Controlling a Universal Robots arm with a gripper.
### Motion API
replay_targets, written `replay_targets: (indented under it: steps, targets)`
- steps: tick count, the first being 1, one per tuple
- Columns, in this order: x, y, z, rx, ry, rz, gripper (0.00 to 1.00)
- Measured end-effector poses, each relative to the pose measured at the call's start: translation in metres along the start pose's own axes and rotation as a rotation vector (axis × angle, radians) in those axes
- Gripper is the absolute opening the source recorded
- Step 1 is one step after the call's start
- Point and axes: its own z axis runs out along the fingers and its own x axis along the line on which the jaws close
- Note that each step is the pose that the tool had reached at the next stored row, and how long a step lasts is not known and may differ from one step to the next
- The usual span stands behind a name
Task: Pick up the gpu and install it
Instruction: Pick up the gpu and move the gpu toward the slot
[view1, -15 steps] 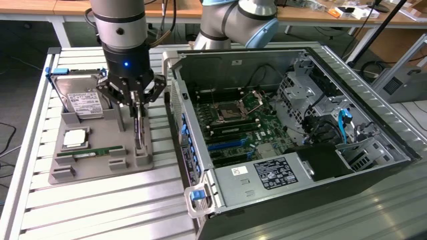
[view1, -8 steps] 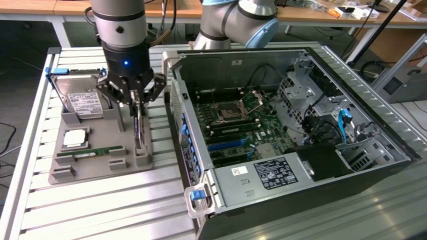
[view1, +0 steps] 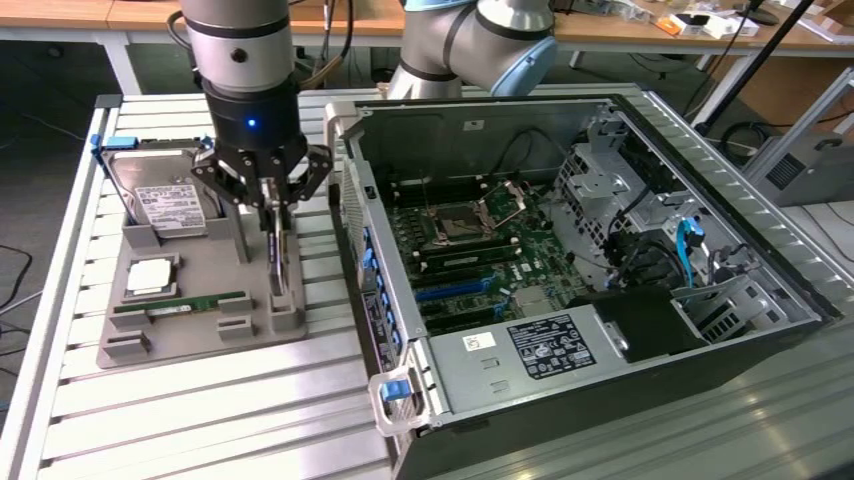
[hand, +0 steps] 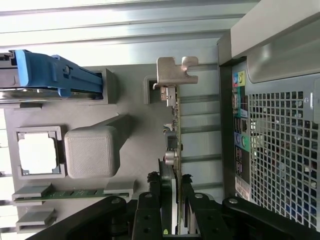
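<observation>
Slatted metal table (view1: 200, 420) at the exterior view's left carries your gray tray (view1: 200, 345). The tray holds a hard drive (view1: 167, 195) toward the upper frame, a processor chip (view1: 150, 277), a green memory stick (view1: 180, 303), and the gpu (view1: 275, 255) standing on edge in the slot nearest the open PC case (view1: 747, 330). Your gripper (view1: 271, 200) sits on the gpu, fingers (hand: 150, 210) clamped either side of the card. The case holds the motherboard (view1: 494, 250).

The graphics card (view1: 275, 255) stands on edge in the holder (view1: 187, 345) on the tabletop (view1: 200, 420), between hard drive (view1: 167, 200) and computer case (view1: 747, 250). My tool (view1: 274, 198) is directly above it.
</observation>
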Motion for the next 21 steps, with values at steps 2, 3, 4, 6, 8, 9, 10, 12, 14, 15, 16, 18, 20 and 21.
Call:
replay_targets:
  steps: [2, 3, 4, 6, 8, 9, 10, 12, 14, 15, 16, 18, 20, 21]
  targets:
    - [0.0000, -0.0001, -0.0010, 0.0000, -0.0001, 0.000, 0.27]
    - [-0.0001, -0.0001, -0.0012, 0.0000, -0.0001, 0.000, 0.27]
    - [-0.0001, -0.0001, -0.0014, -0.0001, -0.0001, 0.000, 0.27]
    - [-0.0001, -0.0001, -0.0020, 0.0000, 0.0000, 0.000, 0.27]
    - [-0.0001, -0.0001, -0.0024, 0.0000, -0.0001, 0.000, 0.27]
    - [-0.0001, -0.0001, -0.0027, 0.0000, 0.0000, 0.000, 0.27]
    - [-0.0001, -0.0001, -0.0029, 0.0000, -0.0001, 0.000, 0.27]
    - [-0.0001, -0.0002, -0.0033, 0.0000, 0.0000, 0.000, 0.27]
    - [-0.0001, -0.0002, -0.0039, 0.0001, 0.0000, 0.000, 0.27]
    - [-0.0001, -0.0002, -0.0042, 0.0000, 0.0000, 0.000, 0.27]
    - [-0.0002, -0.0002, -0.0045, 0.0000, 0.0000, 0.000, 0.27]
    - [-0.0002, -0.0003, -0.0051, 0.0000, 0.0000, 0.000, 0.27]
    - [-0.0002, -0.0003, -0.0058, 0.0001, 0.0000, 0.000, 0.27]
    - [-0.0002, -0.0003, -0.0061, 0.0000, 0.0000, 0.000, 0.27]
